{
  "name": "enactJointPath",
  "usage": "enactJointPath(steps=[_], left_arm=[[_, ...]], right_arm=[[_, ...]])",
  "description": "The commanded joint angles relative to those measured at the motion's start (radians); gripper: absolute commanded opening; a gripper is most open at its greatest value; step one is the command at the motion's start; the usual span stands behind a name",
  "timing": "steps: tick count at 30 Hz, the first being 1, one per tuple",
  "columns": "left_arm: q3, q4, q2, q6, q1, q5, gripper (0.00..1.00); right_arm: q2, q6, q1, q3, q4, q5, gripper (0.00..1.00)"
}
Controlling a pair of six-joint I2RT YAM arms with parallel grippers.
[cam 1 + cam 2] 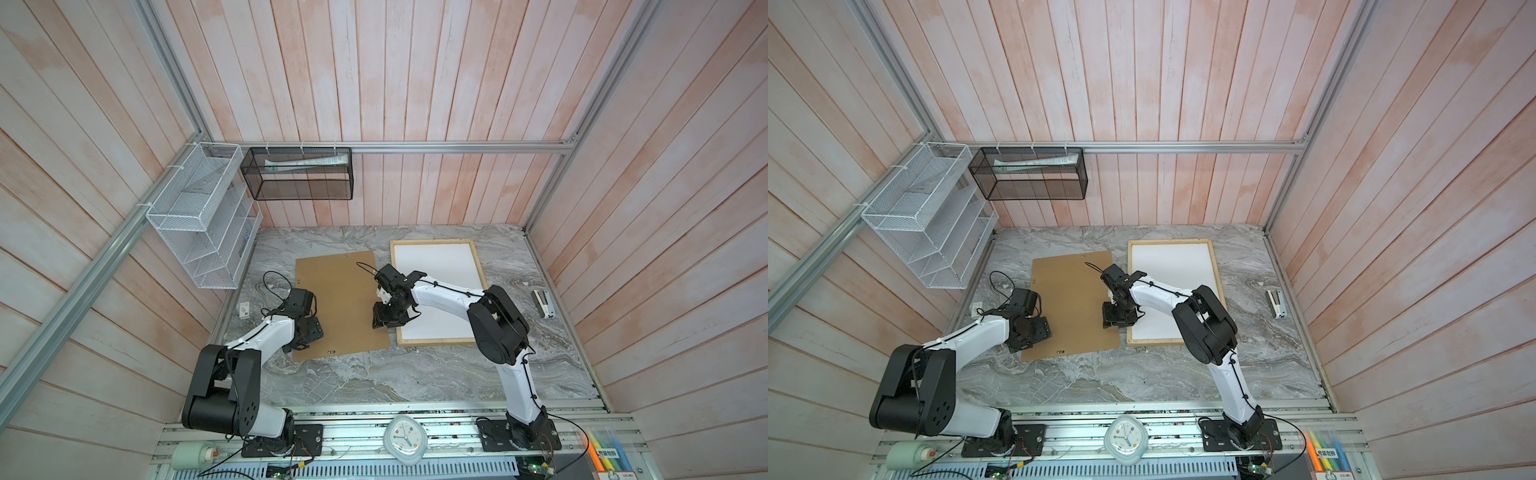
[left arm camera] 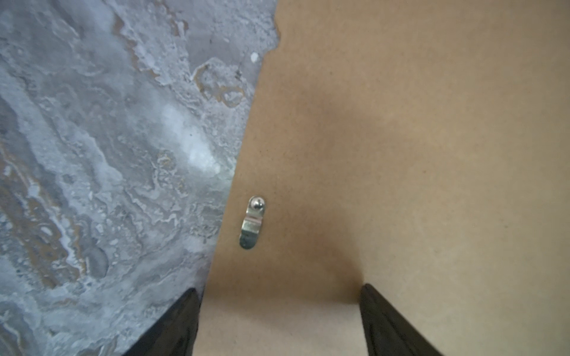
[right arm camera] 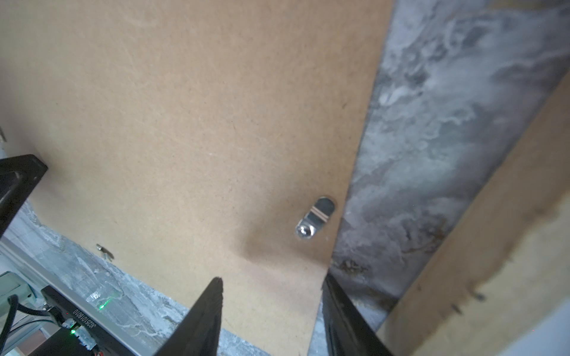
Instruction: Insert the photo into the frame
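Brown backing board (image 1: 338,303) lies beside the frame (image 1: 432,241), where the photo (image 1: 436,282) seems seated, white back up. Left fingers (image 2: 182,323) and right fingers (image 3: 208,311) hang spread over the board's opposite edges, gripping nothing; we fear an uneven lift could tilt it and knock the photo askew.

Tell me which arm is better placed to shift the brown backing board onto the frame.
Right, probably: the right gripper hangs open astride the edge of the backing board nearest the frame. The left gripper, also open, is at its far edge.
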Motion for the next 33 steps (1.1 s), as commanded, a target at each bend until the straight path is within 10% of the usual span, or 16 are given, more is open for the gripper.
enactJointPath(steps=[1, 33], left_arm=[[-0.019, 0.065, 0.041, 0.014, -0.050, 0.145, 0.81], [-0.005, 0.145, 0.096, -0.010, -0.127, 0.217, 0.81]], right_arm=[[-0.024, 0.003, 0.027, -0.008, 0.123, -0.138, 0.52], [-0.193, 0.024, 0.006, -0.069, 0.163, -0.122, 0.52]])
